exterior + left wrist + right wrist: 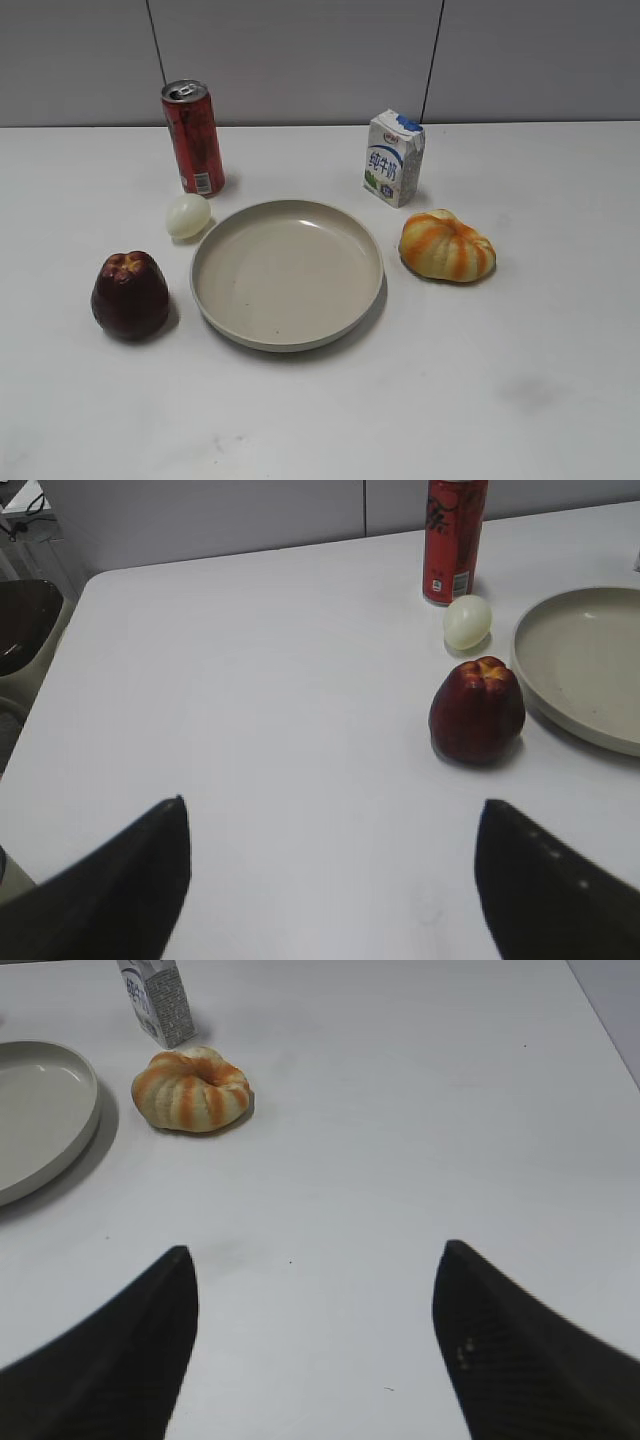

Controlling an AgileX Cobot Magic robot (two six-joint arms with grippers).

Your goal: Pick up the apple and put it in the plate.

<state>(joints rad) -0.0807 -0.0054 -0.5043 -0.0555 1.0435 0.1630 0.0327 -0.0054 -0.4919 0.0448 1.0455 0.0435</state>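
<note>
The dark maroon apple (pixel 130 295) stands upright on the white table, just left of the large beige plate (pixel 215 300). In the left wrist view the apple (pixel 477 711) lies ahead and to the right of my left gripper (pixel 332 805), which is open and empty, well short of it. The plate's rim (pixel 560 710) shows at the right edge there. My right gripper (pixel 315 1250) is open and empty over bare table, with the plate's edge (pixel 85 1125) far to its left. Neither gripper shows in the exterior view.
A red can (pixel 194 137) and a small pale egg-shaped ball (pixel 187 216) stand behind the apple. A milk carton (pixel 393 157) and an orange-striped bread bun (pixel 446 246) sit right of the plate. The table's left edge (pixel 50 660) shows in the left wrist view.
</note>
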